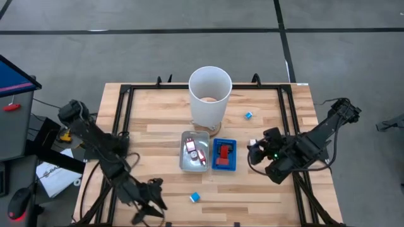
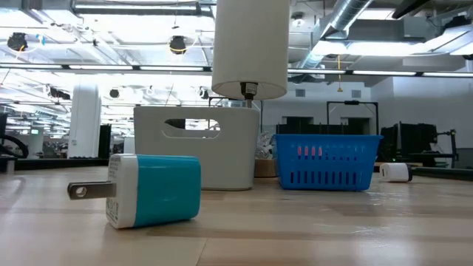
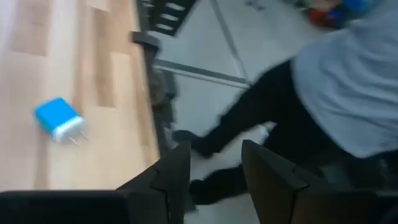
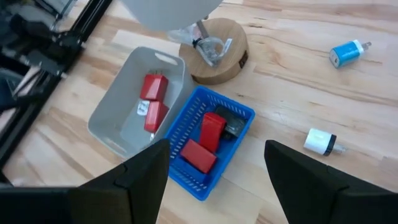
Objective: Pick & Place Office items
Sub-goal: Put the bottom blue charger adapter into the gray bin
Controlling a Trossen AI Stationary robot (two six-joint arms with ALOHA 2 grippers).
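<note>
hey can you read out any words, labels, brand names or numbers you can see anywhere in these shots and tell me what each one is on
No text is readable anywhere.
White label on a red block in the grey tray: too small to read.
Blue charger plug: no print visible.
White cylinder: blank.

1. 2 blue chargers: one near the table's front edge, one beside the bin.
2. 1 white charger.
3. 2 trays: grey and blue.
4. 1 white bin.

No text or label can be read.
</note>
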